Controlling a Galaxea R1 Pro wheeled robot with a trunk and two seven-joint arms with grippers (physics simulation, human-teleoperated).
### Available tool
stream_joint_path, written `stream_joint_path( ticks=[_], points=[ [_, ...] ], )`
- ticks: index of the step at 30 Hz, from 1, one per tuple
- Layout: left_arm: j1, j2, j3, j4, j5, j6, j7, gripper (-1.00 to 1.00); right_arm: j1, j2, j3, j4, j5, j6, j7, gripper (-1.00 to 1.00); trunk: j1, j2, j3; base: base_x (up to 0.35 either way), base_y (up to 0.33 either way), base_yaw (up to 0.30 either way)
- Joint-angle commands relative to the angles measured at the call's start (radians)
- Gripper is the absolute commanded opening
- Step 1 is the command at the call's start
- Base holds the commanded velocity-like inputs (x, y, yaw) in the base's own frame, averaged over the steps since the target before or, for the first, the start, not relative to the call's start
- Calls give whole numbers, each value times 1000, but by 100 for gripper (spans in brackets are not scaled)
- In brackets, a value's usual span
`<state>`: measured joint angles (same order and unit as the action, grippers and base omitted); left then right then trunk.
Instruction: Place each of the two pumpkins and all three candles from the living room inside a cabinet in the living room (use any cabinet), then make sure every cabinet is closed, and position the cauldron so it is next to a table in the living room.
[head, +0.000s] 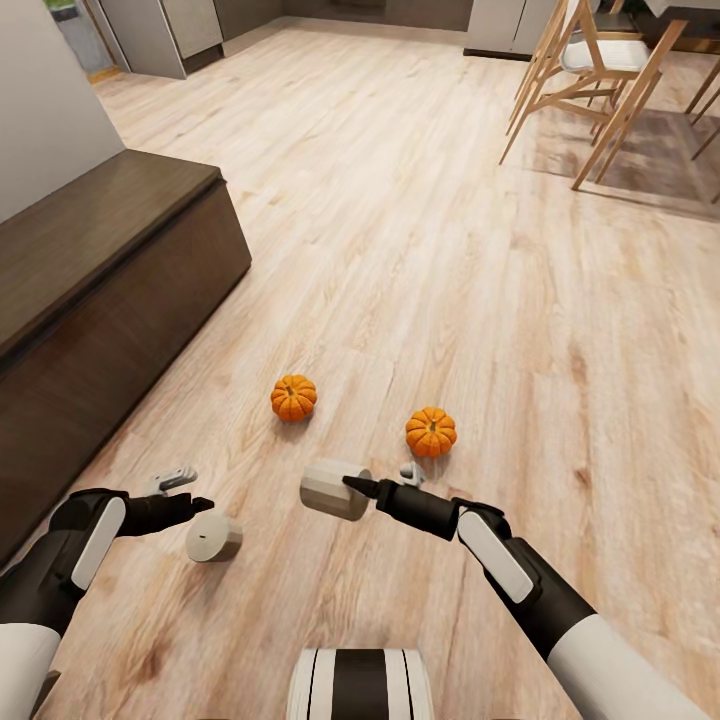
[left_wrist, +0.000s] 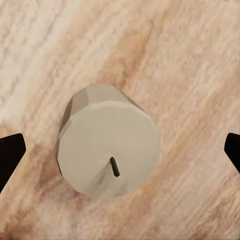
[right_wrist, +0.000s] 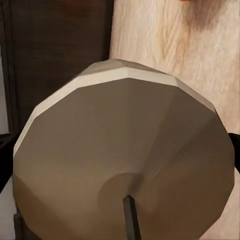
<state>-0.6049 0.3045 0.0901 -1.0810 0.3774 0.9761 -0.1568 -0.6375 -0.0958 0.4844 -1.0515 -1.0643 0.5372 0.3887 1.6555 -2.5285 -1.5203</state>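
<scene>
Two orange pumpkins (head: 293, 397) (head: 431, 431) sit on the wooden floor ahead of me. My right gripper (head: 352, 484) is shut on a grey-beige candle (head: 333, 489), held tipped on its side above the floor; up close, this candle (right_wrist: 125, 155) shows its wick end. A second candle (head: 213, 537) stands upright on the floor. My left gripper (head: 186, 492) hovers open just above it. In the left wrist view this candle (left_wrist: 107, 142) lies centred between the dark fingertips (left_wrist: 10, 155). The dark-brown cabinet (head: 100, 290) runs along the left, its fronts shut. The cauldron is out of view; part of a table shows at the far right.
Wooden dining chairs (head: 590, 70) stand at the far right on a rug. Grey kitchen cupboards (head: 165, 35) line the far end. A white wall (head: 45, 110) rises behind the cabinet. Open floor stretches between the pumpkins and the chairs.
</scene>
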Motion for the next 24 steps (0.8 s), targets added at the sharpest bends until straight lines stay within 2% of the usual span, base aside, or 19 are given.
stream_joint_path(
  ticks=[1,4,7,13,21,24],
  points=[
    [0,0,2,0,-9,4,-10,100,-1,-1,2,-2,-5,3,-1,-100,0,0,-4,0,0,0],
    [0,0,2,0,-9,4,-10,100,0,-1,3,-15,-6,5,0,-100,2,-1,-16,0,0,0],
    [0,-1,2,0,-9,4,-10,100,7,-1,3,-67,-7,8,0,-100,2,-1,-16,0,0,0],
    [0,-1,2,0,-8,4,-10,100,69,-2,3,-236,-6,12,-4,-100,2,-1,-16,0,0,0],
    [0,-3,2,0,-6,4,-14,100,76,-4,5,-262,-6,12,-8,-100,2,-1,-16,0,0,0],
    [0,-3,2,2,-5,4,-15,100,76,-4,5,-261,-6,11,-11,-100,3,-2,-28,0,0,0]
  ],
)
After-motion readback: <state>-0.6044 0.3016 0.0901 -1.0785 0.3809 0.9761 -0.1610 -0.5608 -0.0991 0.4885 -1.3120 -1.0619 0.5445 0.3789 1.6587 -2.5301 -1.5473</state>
